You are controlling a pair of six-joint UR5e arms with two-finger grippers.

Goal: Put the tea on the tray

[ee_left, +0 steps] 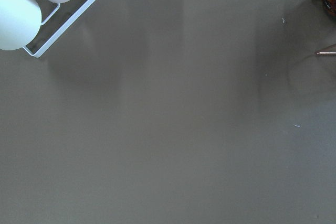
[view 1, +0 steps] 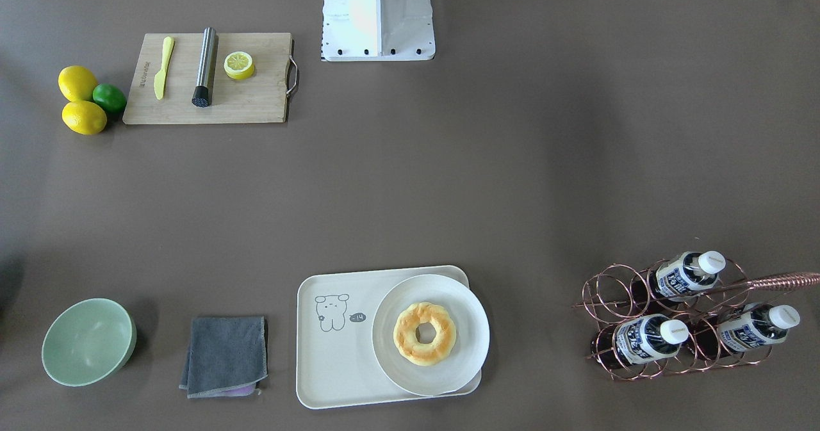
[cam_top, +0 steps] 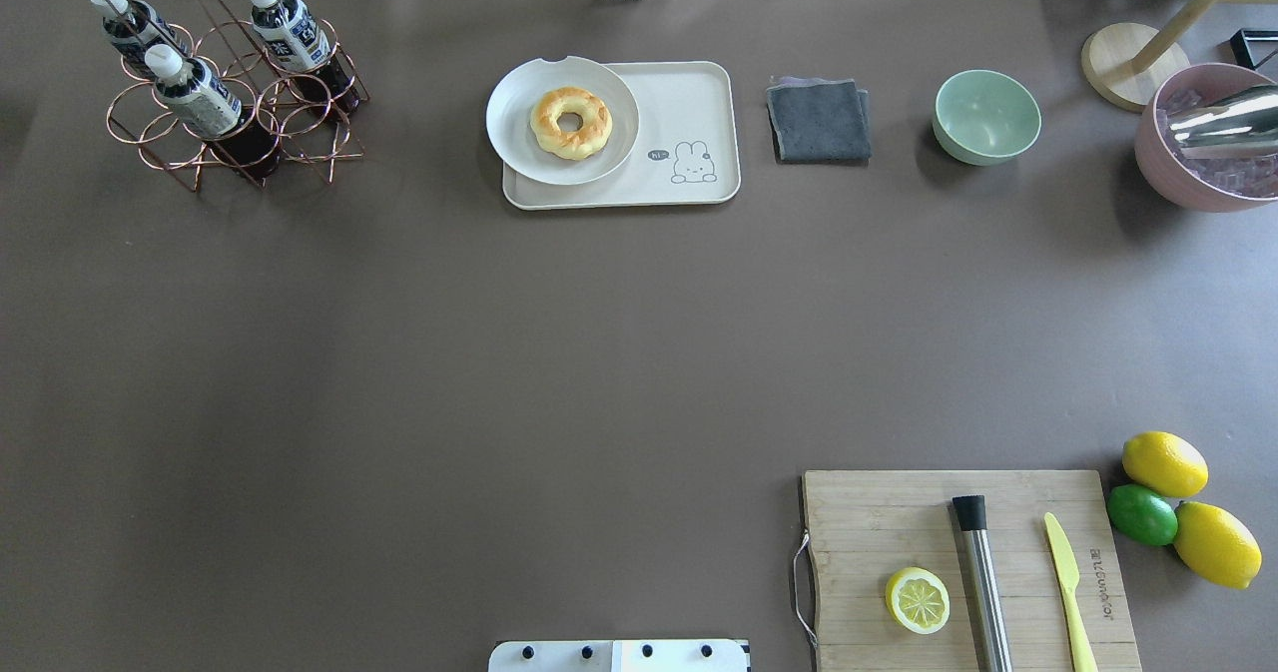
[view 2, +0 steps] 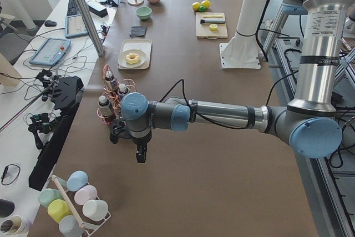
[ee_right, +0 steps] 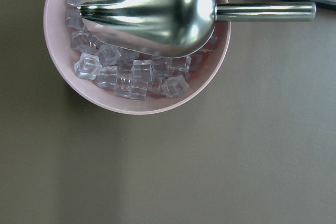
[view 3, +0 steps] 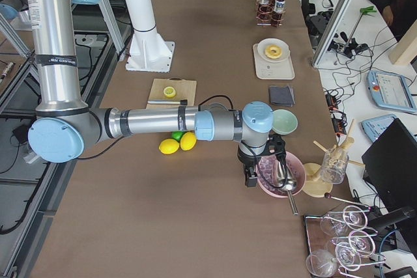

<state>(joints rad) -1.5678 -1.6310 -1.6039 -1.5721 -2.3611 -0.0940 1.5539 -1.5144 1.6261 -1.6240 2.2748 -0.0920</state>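
Three alike tea bottles (cam_top: 195, 93) with white caps and blue-and-white labels stand in a copper wire rack (cam_top: 300, 143) at the far left corner. They also show in the front view (view 1: 647, 338). The cream tray (cam_top: 689, 103) with the rabbit drawing lies at the far middle and bears a round white plate (cam_top: 514, 118) with a donut. My left gripper (view 2: 141, 155) hangs over bare table just beside the rack; I cannot tell if it is open. My right gripper (view 3: 247, 177) hovers next to the pink ice bowl; I cannot tell its state either.
A grey cloth (cam_top: 819, 120) and a green bowl (cam_top: 986, 116) lie right of the tray. A pink ice bowl (cam_top: 1198, 183) with a metal scoop is at the far right. A cutting board (cam_top: 869, 522) with lemon half, muddler and knife, plus lemons (cam_top: 1164, 463), is near right.
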